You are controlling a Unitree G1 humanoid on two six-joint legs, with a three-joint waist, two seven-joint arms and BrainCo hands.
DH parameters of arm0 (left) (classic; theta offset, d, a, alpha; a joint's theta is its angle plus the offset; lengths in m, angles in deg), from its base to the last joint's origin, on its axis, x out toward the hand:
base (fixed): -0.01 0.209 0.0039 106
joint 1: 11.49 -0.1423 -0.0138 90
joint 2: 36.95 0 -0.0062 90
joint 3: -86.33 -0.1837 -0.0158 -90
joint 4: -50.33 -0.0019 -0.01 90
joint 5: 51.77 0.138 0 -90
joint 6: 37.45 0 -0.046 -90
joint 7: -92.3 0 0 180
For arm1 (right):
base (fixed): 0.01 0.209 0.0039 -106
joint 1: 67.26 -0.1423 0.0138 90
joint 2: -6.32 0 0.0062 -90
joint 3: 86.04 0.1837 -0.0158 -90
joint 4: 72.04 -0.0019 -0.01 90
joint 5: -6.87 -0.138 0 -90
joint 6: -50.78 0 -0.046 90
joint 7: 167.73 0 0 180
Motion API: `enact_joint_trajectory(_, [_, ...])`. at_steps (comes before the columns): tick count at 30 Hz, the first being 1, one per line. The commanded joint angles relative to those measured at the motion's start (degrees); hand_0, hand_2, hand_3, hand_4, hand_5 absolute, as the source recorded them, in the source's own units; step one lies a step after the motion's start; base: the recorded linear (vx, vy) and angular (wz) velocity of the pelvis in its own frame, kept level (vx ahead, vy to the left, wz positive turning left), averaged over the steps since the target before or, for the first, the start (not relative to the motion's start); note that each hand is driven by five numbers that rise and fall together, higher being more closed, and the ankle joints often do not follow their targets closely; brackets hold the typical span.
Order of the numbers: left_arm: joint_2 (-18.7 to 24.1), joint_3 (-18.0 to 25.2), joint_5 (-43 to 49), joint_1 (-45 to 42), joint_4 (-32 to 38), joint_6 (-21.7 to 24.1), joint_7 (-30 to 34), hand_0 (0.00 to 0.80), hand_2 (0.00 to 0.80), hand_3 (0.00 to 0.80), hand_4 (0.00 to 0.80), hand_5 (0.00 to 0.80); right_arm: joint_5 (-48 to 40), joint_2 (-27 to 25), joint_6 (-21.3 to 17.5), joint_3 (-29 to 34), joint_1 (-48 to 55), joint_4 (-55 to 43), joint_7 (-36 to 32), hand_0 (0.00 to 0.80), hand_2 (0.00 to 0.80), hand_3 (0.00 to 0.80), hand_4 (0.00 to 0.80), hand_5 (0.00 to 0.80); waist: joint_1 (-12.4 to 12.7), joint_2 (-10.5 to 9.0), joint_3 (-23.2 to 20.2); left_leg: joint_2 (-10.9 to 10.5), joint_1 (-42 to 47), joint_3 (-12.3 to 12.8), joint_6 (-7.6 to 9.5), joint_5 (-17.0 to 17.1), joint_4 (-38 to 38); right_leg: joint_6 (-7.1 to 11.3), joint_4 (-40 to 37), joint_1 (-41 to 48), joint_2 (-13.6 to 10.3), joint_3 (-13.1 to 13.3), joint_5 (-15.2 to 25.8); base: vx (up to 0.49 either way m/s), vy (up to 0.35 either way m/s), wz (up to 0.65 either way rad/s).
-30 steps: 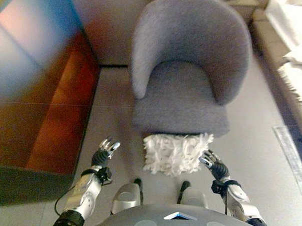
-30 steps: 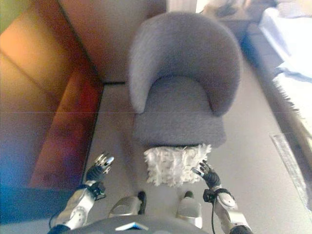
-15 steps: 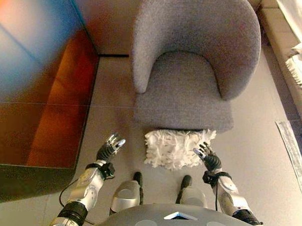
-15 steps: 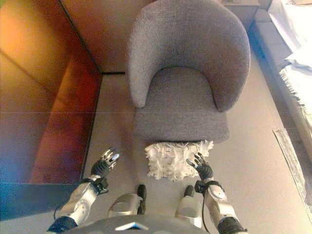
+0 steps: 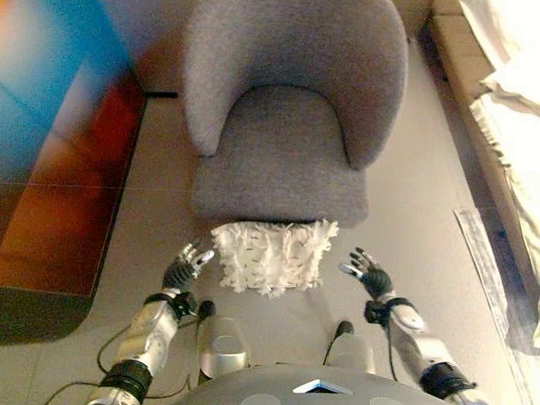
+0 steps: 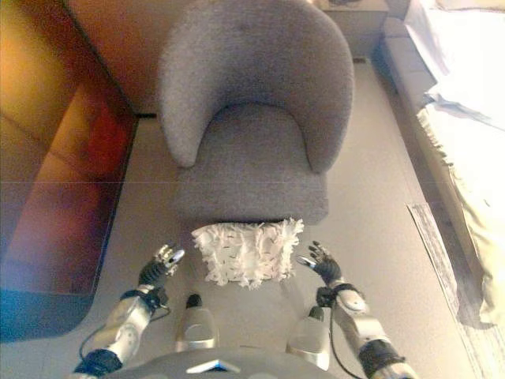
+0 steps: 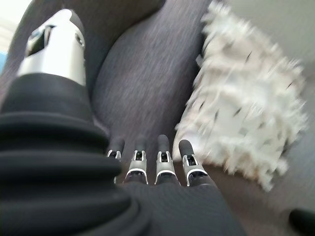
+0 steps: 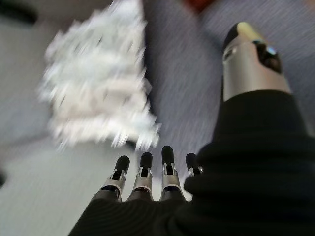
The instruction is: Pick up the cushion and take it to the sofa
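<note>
Left hand (image 5: 185, 269), right hand (image 5: 367, 275), outstretched, flanking cushion (image 5: 269, 255)

Bright daylight glares at right; both wrist views are motion-blurred.

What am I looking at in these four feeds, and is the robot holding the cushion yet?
The two wide pictures come from a stereo camera on the robot's head, looking down. They show a white shaggy cushion lying on the floor against the front of a grey armchair. The robot's left hand is just beside the cushion's left edge, and its right hand is a little off its right edge. The two close pictures come from cameras on each wrist, looking along the fingers toward the cushion. Both hands are open and hold nothing, so the cushion is not yet picked up. A pale sofa runs along the right edge.
</note>
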Motion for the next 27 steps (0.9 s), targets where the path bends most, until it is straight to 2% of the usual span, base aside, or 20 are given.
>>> enact_joint_trajectory(1, [4.4, -0.9, -1.7, 5.7, 0.8, 4.3, 1.8, 0.0, 0.0, 0.0, 0.0, 0.0, 2.5, 4.0, -3.3, 1.4, -6.2, -1.2, 2.6, 0.0, 0.0, 0.0, 0.0, 0.0, 1.4, -0.98, 2.9, -4.5, -8.7, -2.9, -1.09, 2.6, 2.8, -1.36, -4.4, 0.0, -5.3, 0.5, 8.5, -0.249, 0.187, 0.3])
enact_joint_trajectory(2, [4.3, -1.2, -1.6, 7.0, 0.8, 4.6, 1.8, 0.0, 0.0, 0.0, 0.0, 0.0, 2.9, 3.6, -4.1, 1.7, -8.0, 0.4, 3.0, 0.0, 0.0, 0.0, 0.0, 0.0, 1.6, -0.77, 3.7, -5.6, -9.9, -3.5, -0.8, 2.6, 2.4, -1.25, -4.4, -1.5, -5.6, 0.8, 9.0, -0.25, 0.153, 0.28])
enact_joint_trajectory(3, [4.4, -2.1, -1.2, 8.6, 0.9, 4.7, 1.2, 0.0, 0.0, 0.0, 0.0, 0.0, 2.5, 3.5, -4.9, 1.6, -9.3, 1.2, 3.8, 0.0, 0.0, 0.0, 0.0, 0.0, 1.3, -0.72, 4.6, -5.4, -11.3, -2.4, -0.94, 2.6, 3.3, -1.11, -4.7, -2.2, -5.9, 0.6, 9.4, -0.229, 0.127, 0.15])
enact_joint_trajectory(4, [4.5, -3.0, -0.6, 9.9, 1.1, 4.7, 0.1, 0.0, 0.0, 0.0, 0.0, 0.0, 2.1, 3.7, -5.1, 1.8, -10.4, 1.7, 4.2, 0.0, 0.0, 0.0, 0.0, 0.0, 1.7, -0.86, 5.3, -6.5, -12.6, -3.6, -0.82, 2.3, 3.9, -1.01, -5.0, -3.1, -6.5, 1.2, 10.3, -0.166, 0.064, 0.11])
enact_joint_trajectory(6, [5.1, -3.8, -0.1, 12.7, -0.6, 5.8, -0.5, 0.0, 0.0, 0.0, 0.0, 0.0, 2.4, 3.9, -5.9, 1.7, -12.3, 3.1, 4.7, 0.0, 0.0, 0.0, 0.0, 0.0, 1.7, -1.39, 7.0, -7.0, -15.3, -4.5, -0.73, 1.4, 6.1, -0.77, -5.0, -5.4, -7.2, 2.2, 11.7, -0.12, 0.007, 0.12])
enact_joint_trajectory(8, [5.7, -4.5, 0.2, 15.6, -1.8, 6.4, -1.8, 0.0, 0.0, 0.0, 0.0, 0.0, 2.0, 3.9, -6.7, 0.8, -14.7, 5.1, 4.8, 0.0, 0.0, 0.0, 0.0, 0.0, 1.9, -1.99, 8.3, -6.8, -18.2, -5.0, -0.84, 0.9, 7.9, -0.54, -5.5, -7.0, -7.5, 1.8, 12.6, -0.133, -0.056, 0.04])
enact_joint_trajectory(12, [6.3, -6.6, 0.9, 21.9, -5.1, 10.2, -6.1, 0.0, 0.0, 0.0, 0.0, 0.0, 2.3, 3.7, -7.8, -1.6, -24.7, 11.9, 3.6, 0.0, 0.0, 0.0, 0.0, 0.0, 3.0, -3.63, 11.3, -7.8, -24.7, -9.0, -1.27, 0.0, 10.9, -0.35, -6.4, -12.7, -6.1, 3.2, 14.0, -0.181, -0.082, -0.17])
enact_joint_trajectory(13, [6.5, -6.7, 0.5, 24.1, -6.0, 11.2, -7.7, 0.0, 0.0, 0.0, 0.0, 0.0, 2.1, 3.6, -7.4, -2.5, -28.7, 13.4, 3.2, 0.0, 0.0, 0.0, 0.0, 0.0, 3.1, -4.21, 12.4, -7.8, -26.7, -9.4, -1.28, -0.1, 11.9, -0.47, -6.2, -14.8, -5.5, 3.5, 14.1, -0.196, -0.062, -0.39])
enact_joint_trajectory(15, [7.0, -6.9, 0.1, 28.2, -7.1, 12.0, -9.9, 0.0, 0.0, 0.0, 0.0, 0.0, 1.3, 3.0, -6.5, -3.2, -33.8, 14.7, 3.3, 0.0, 0.0, 0.0, 0.0, 0.0, 2.6, -4.68, 14.1, -6.6, -29.7, -8.3, -1.57, 0.7, 12.6, -0.61, -4.3, -17.9, -5.0, 2.9, 13.5, -0.196, -0.043, -0.42])
enact_joint_trajectory(16, [6.9, -7.2, -0.2, 30.2, -7.5, 12.6, -10.6, 0.0, 0.0, 0.0, 0.0, 0.0, 1.3, 2.4, -6.6, -3.3, -35.9, 15.5, 3.4, 0.0, 0.0, 0.0, 0.0, 0.0, 2.3, -4.38, 15.2, -5.7, -31.2, -7.1, -1.91, 1.1, 13.0, -0.78, -3.2, -19.3, -5.0, 2.4, 13.0, -0.179, 0.006, -0.41])
enact_joint_trajectory(18, [6.6, -7.8, 0.5, 33.8, -7.9, 13.4, -12.0, 0.0, 0.0, 0.0, 0.0, 0.0, 1.8, 0.7, -7.1, -3.1, -39.8, 17.2, 4.2, 0.0, 0.0, 0.0, 0.0, 0.0, 1.7, -3.4, 16.8, -5.6, -34.6, -5.8, -1.92, 1.7, 14.5, -1.38, 0.5, -23.5, -4.9, 2.5, 11.3, -0.157, 0.03, -0.26])
enact_joint_trajectory(20, [6.3, -8.4, 1.7, 36.1, -7.7, 14.3, -13.1, 0.0, 0.0, 0.0, 0.0, 0.0, 1.9, -0.8, -6.5, -3.2, -42.7, 17.3, 5.6, 0.0, 0.0, 0.0, 0.0, 0.0, 1.5, -2.42, 17.7, -5.9, -38.0, -6.2, -1.7, 1.7, 16.5, -2.15, 3.5, -28.1, -4.5, 3.7, 10.1, -0.081, -0.024, -0.1])
enact_joint_trajectory(21, [6.3, -8.4, 2.0, 37.0, -7.6, 14.5, -13.3, 0.0, 0.0, 0.0, 0.0, 0.0, 1.6, -1.5, -6.0, -3.2, -44.2, 17.7, 6.0, 0.0, 0.0, 0.0, 0.0, 0.0, 1.8, -1.74, 18.2, -5.5, -39.0, -6.4, -2.02, 0.0, 18.1, -2.11, 5.9, -29.9, -3.8, 4.4, 8.2, -0.033, -0.058, -0.1])
enact_joint_trajectory(22, [6.3, -8.5, 2.5, 38.3, -7.7, 14.7, -13.6, 0.0, 0.0, 0.0, 0.0, 0.0, 1.5, -2.0, -5.6, -2.9, -46.1, 18.5, 6.3, 0.0, 0.0, 0.0, 0.0, 0.0, 1.8, -1.32, 18.6, -5.6, -40.6, -6.8, -1.97, -0.2, 18.9, -2.44, 7.7, -32.3, -3.5, 5.1, 7.6, -0.024, -0.051, -0.07])
enact_joint_trajectory(27, [6.9, -8.7, 4.9, 43.4, -9.0, 15.8, -14.3, 0.0, 0.0, 0.0, 0.0, 0.0, -0.1, -4.1, -5.1, -3.1, -52.1, 20.2, 7.2, 0.0, 0.0, 0.0, 0.0, 0.0, 1.3, 1.11, 19.5, -6.1, -48.9, -7.4, -1.08, -1.6, 24.9, -4.26, 19.7, -44.2, -2.6, 7.9, 4.1, -0.07, -0.01, 0.0])
